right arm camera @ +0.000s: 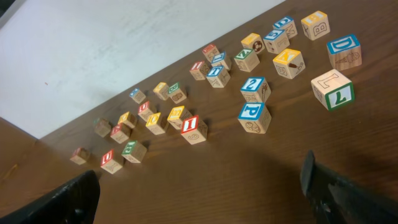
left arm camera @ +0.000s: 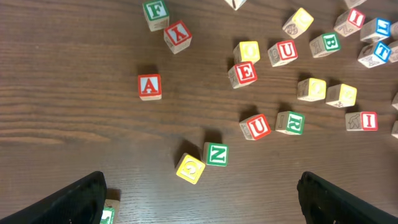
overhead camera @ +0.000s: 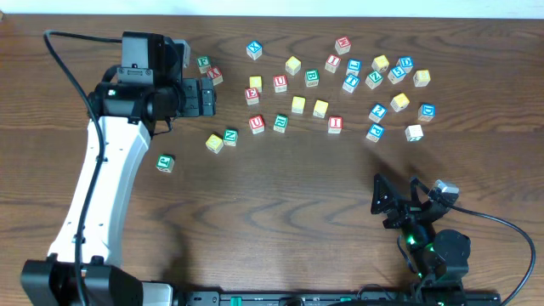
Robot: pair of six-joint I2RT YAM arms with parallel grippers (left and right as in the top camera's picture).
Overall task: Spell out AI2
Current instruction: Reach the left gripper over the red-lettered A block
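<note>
- Using the I cube (overhead camera: pixel 335 124) as the reference point: red letter, roughly mid-scatter.
- Spotted the A cube (left arm camera: pixel 149 86) well to the left of the I cube, sitting alone with bare table (left arm camera: pixel 74 124) all round. No sign of it from overhead, presumably tucked under the left gripper.
- Found the 2 cube (right arm camera: pixel 255 87) near the I cube on its right, a touch farther back. Right beside a blue P cube (right arm camera: pixel 254 117), close but apart.
- Seeing the left gripper (left arm camera: pixel 202 205) spread fully wide, holding nothing, hovering over the A cube's patch, well left of the I cube.
- Same for the right gripper (right arm camera: pixel 205 199): wide, empty, hanging well apart from the I cube, toward the near right.
- Nothing lined up yet, so probably starting with the A.
- Expecting easy handling: small wooden cubes, likely light, rigid and not fragile. Smooth faces though, so maybe a bit slidey on the tabletop if nudged.
- Best to pinch squarely across two opposite flat sides, low on the body, keeping the letter face up.
- Careful with the 2: better to take its left and right sides rather than the one facing the P.
</note>
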